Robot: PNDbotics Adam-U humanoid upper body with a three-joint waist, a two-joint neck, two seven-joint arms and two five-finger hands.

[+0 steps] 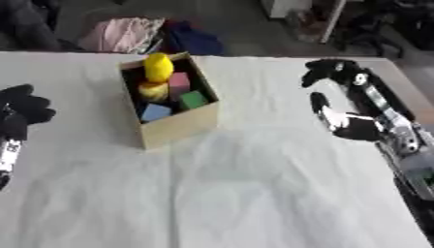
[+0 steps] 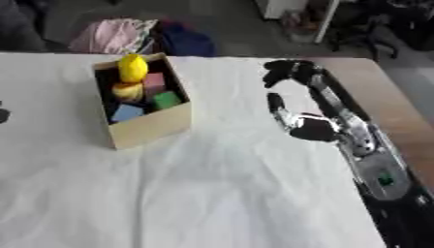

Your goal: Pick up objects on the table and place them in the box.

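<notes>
**Operator:** Right, I'm looking down at the white table cloth (image 1: 237, 193) and I see nothing loose on it. The cardboard box (image 1: 179, 123) sits upper left of centre, and it holds a tall yellow piece (image 1: 158, 67), a rounder yellow one (image 1: 152, 90), a pink block (image 1: 179, 82), a green block (image 1: 193, 100) and a blue block (image 1: 155, 112).

**Spotter:** And the hands?

**Operator:** My right hand (image 2: 312, 127) hangs over the cloth well right of the box, fingers mostly extended, carrying nothing. My left hand (image 1: 23, 109) shows at the left edge, fingers open, also with nothing in it.

**Spotter:** So we're done?

**Operator:** I judge yes, as far as I can see: everything's boxed, nothing left to fetch.
</notes>
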